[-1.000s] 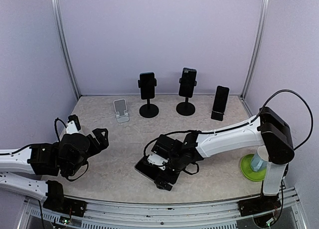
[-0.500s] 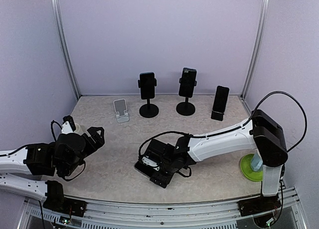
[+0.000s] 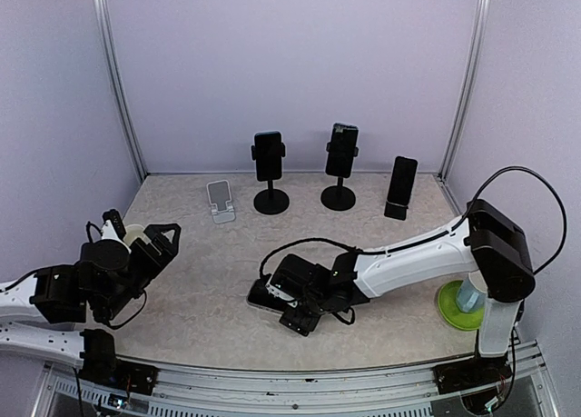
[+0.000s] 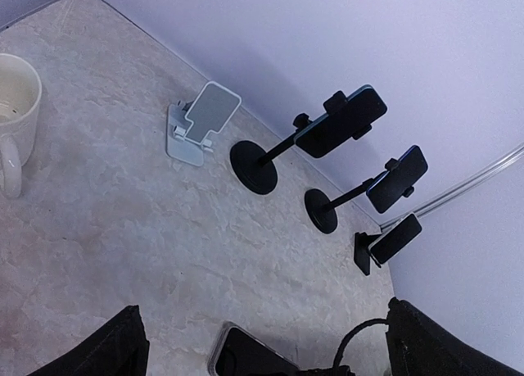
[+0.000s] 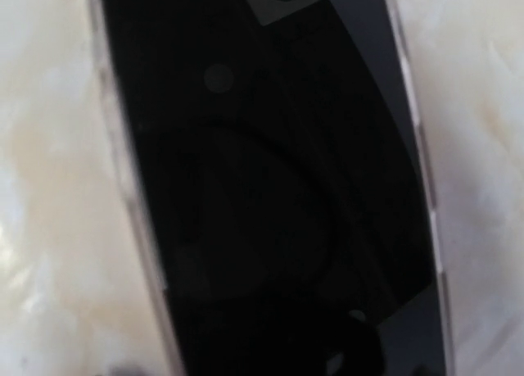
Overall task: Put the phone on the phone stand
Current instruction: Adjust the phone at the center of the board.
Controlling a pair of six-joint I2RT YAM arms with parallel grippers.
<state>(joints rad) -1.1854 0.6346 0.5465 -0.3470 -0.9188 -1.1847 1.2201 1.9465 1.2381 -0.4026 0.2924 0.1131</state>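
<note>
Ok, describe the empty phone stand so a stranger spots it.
Along the back wall, four stands sit in a row. The empty phone stand is leftmost. It alone is white and bare; the three black stands are all occupied.

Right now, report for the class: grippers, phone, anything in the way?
Left gripper open, empty. Right gripper down over phone lying flat; grip unclear. White stand empty, nothing between.

Dark phone [image 5: 262, 188], seemingly flat; white stand [image 3: 219, 202] well apart.

A cream mug [image 4: 18, 118] stands on the table [image 4: 115, 228].
</note>
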